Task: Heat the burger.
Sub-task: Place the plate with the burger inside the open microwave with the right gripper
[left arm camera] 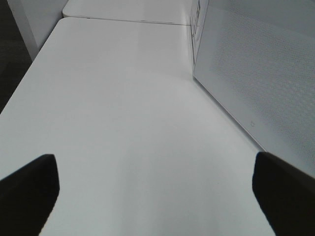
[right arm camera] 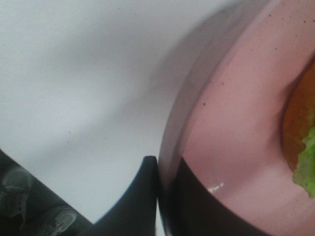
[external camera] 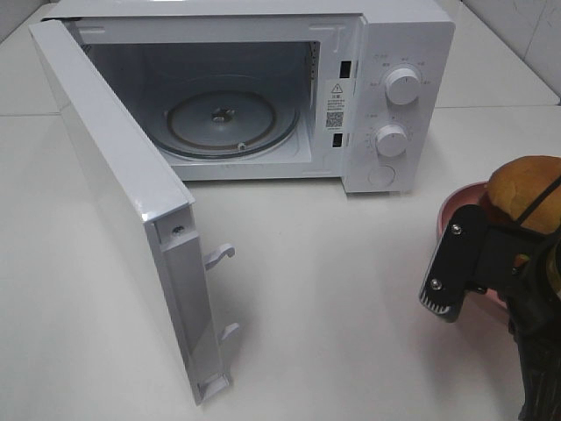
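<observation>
Tan-brown burger [external camera: 519, 186] on pink plate [external camera: 456, 203]

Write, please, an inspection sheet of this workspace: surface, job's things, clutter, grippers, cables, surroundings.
Surface: white table, no spill seen.
Job's things: burger on pink plate, at the right; microwave with door open wide, glass turntable bare.
Clutter: nothing seen.
Grippers: right gripper shut on the plate's rim; left gripper open, holding nothing, above the table beside the door.
Cables: one thin black cable crosses in front of the burger.
Surroundings: tiled wall behind, at right.
</observation>
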